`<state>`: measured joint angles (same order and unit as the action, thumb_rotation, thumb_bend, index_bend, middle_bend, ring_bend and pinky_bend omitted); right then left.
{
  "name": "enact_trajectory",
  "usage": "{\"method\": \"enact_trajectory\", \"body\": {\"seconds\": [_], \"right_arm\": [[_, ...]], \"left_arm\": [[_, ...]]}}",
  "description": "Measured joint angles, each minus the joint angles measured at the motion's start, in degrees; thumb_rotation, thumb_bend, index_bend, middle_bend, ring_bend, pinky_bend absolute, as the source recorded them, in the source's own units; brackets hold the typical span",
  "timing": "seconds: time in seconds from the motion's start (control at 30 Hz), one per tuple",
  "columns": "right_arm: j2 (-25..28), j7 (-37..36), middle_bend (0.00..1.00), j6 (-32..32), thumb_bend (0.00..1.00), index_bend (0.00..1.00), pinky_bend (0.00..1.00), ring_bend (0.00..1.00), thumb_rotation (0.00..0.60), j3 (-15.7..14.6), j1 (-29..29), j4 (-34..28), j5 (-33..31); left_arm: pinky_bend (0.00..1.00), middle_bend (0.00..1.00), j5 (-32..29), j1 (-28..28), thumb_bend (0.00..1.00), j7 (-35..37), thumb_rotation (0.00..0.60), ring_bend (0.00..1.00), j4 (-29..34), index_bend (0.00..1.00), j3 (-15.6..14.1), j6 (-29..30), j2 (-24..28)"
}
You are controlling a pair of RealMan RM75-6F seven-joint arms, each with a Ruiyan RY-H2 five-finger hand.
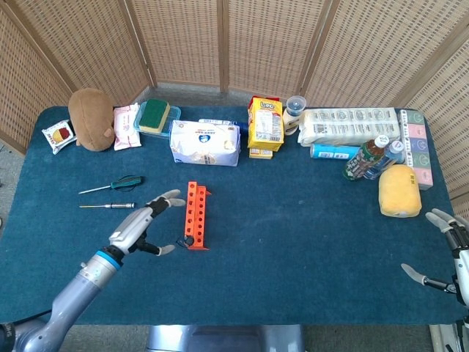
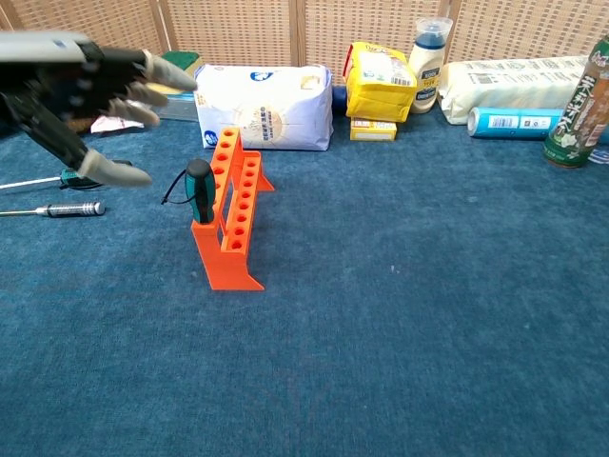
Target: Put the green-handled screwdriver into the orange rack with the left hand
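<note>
Your left robot hand (image 2: 90, 100) was at the upper left of the chest view, with its fingers spread apart and nothing inside them; in the head view the same robot hand (image 1: 139, 229) was at the lower left, just to the left of the orange rack (image 1: 195, 216) and not touching it. The green-handled screwdriver (image 2: 200, 191) stood upright in the near end of the orange rack (image 2: 229, 222), its handle above the top rail, a little left of the middle of the chest view. The rack stood on the blue worktop (image 2: 400, 324). Your right robot hand (image 1: 445, 249) was at the lower right edge of the head view, open, with fingers apart and holding nothing. Two other screwdrivers lay on the worktop at the left of the head view: one with a dark green handle (image 1: 111, 185) and, just below it, one with a metal handle (image 1: 108, 206); both were apart from the rack. Along the upper part of the head view you had a brown plush toy (image 1: 91, 119), a white bag (image 1: 205, 142), a yellow box (image 1: 265, 125) and a yellow plush toy at the right.
</note>
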<state>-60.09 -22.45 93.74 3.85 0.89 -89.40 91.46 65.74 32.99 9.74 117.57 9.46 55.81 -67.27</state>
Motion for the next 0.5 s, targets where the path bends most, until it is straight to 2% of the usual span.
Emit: {"method": "enact_trajectory", "body": {"seconds": [0.17, 0.27, 0.37, 0.5], "right_arm": [[-0.12, 0.33, 0.13, -0.06, 0.04, 0.14, 0.06, 0.14, 0.462, 0.01, 0.01, -0.05, -0.06], [-0.18, 0.55, 0.13, -0.04, 0.04, 0.14, 0.06, 0.14, 0.46, 0.04, 0.01, -0.08, -0.1], [-0.23, 0.77, 0.13, -0.08, 0.04, 0.14, 0.06, 0.14, 0.46, 0.03, 0.02, -0.1, -0.1], [-0.35, 1.25, 0.13, -0.17, 0.04, 0.14, 0.06, 0.14, 0.463, 0.02, 0.07, -0.1, -0.09]], "left_arm": [[0.09, 0.0, 1.77, -1.26, 0.19, 2.78, 0.6, 0.0, 1.56, 0.15, 0.61, 0.86, 3.45], [0.09, 0.0, 4.17, -2.4, 0.17, 4.55, 0.6, 0.0, 2.03, 0.09, 0.66, 1.62, 6.18], [0.09, 0.0, 7.19, -3.91, 0.15, 4.98, 0.6, 0.0, 1.65, 0.01, 0.12, 3.0, 8.77], [0.09, 0.0, 10.82, -6.47, 0.14, 2.43, 0.6, 0.0, -1.04, 0.0, -1.45, 6.88, 10.18]]}}
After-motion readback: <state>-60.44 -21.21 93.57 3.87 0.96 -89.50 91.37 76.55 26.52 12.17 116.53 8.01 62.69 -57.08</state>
